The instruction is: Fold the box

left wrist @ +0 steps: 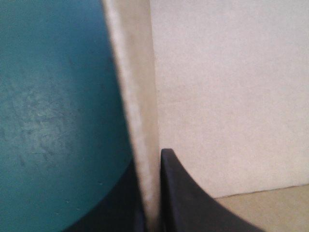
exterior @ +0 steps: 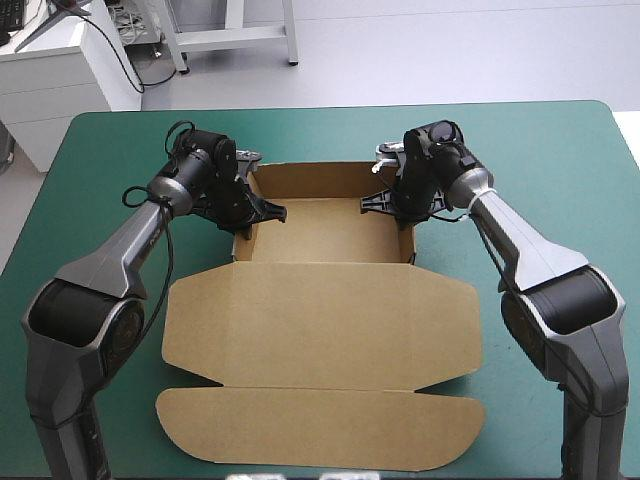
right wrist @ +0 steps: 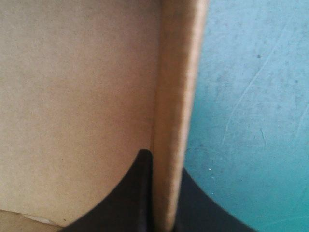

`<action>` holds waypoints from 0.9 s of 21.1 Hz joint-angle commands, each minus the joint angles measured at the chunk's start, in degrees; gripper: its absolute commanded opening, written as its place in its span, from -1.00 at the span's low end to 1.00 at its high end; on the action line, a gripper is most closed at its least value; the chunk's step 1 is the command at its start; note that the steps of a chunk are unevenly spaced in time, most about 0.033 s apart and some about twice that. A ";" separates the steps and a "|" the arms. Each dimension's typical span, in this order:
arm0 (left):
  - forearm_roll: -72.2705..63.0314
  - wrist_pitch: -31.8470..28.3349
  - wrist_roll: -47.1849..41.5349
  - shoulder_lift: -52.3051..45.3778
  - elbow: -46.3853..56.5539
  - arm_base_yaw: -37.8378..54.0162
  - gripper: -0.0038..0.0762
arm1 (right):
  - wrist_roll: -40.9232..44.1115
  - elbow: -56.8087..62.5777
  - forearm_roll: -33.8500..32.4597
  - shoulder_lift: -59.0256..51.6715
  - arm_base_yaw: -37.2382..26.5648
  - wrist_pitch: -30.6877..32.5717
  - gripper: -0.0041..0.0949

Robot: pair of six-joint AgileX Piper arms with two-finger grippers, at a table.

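Box (exterior: 330,232) sits mid-table on the teal-green cover (exterior: 560,150). Its far part is a tray with walls up, and the lid panel (exterior: 320,320) lies flat toward the near edge. Left gripper (exterior: 258,210) is pinched on the left wall (left wrist: 137,121), one black finger inside, one outside, all but closed on the board. Right gripper (exterior: 385,203) grips the right wall (right wrist: 176,96) the same way. Judgement: board is light, stiff across its panels, weak at the scored creases, and likely to spring back if released. Best hold looks like a wall's top edge near a corner, pinched firmly without crushing.
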 commanded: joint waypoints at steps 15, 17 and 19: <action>-2.79 0.06 9.56 -0.94 -1.46 -0.46 -0.07 | -0.25 -2.21 -1.39 -2.14 0.50 0.68 0.05; -2.79 -0.45 9.81 -0.94 -1.46 -0.46 0.22 | -0.25 -2.21 -1.82 -2.14 0.50 0.68 0.05; -2.79 -0.14 10.09 -1.01 -1.46 -0.46 0.26 | -0.25 -2.21 -1.80 -2.38 0.50 0.68 0.05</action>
